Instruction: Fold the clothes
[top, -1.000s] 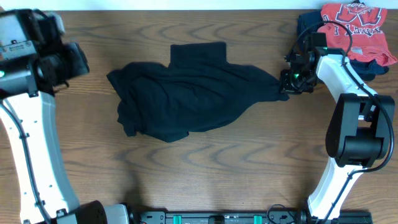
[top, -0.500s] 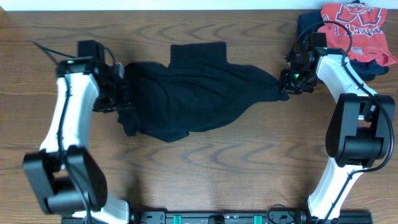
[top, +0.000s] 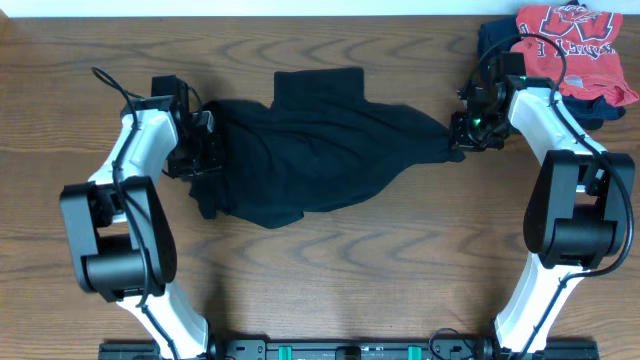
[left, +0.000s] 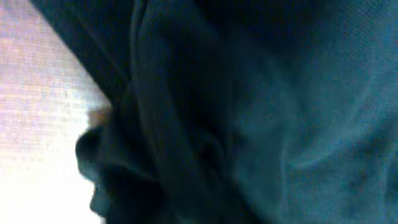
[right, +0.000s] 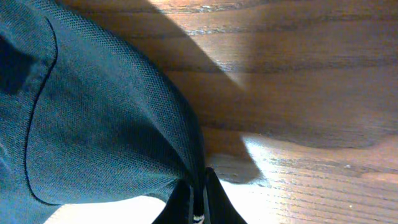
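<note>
The dark navy T-shirt lies crumpled across the middle of the wooden table. My right gripper (top: 462, 137) is shut on its right tip; the right wrist view shows the fabric (right: 93, 124) pinched between the two fingertips (right: 199, 199). My left gripper (top: 203, 152) sits at the T-shirt's left edge, pressed into the cloth. The left wrist view is filled with dark blurred fabric (left: 249, 112), and its fingers cannot be made out.
A red T-shirt with white lettering (top: 570, 35) lies on a dark navy folded garment (top: 495, 40) at the far right corner, just behind the right arm. Bare wood (top: 350, 280) shows in front of the dark navy T-shirt.
My left arm has swung in from the far left and come down onto the dark navy T-shirt's left edge. The right gripper and the T-shirt's right tip have not moved.
</note>
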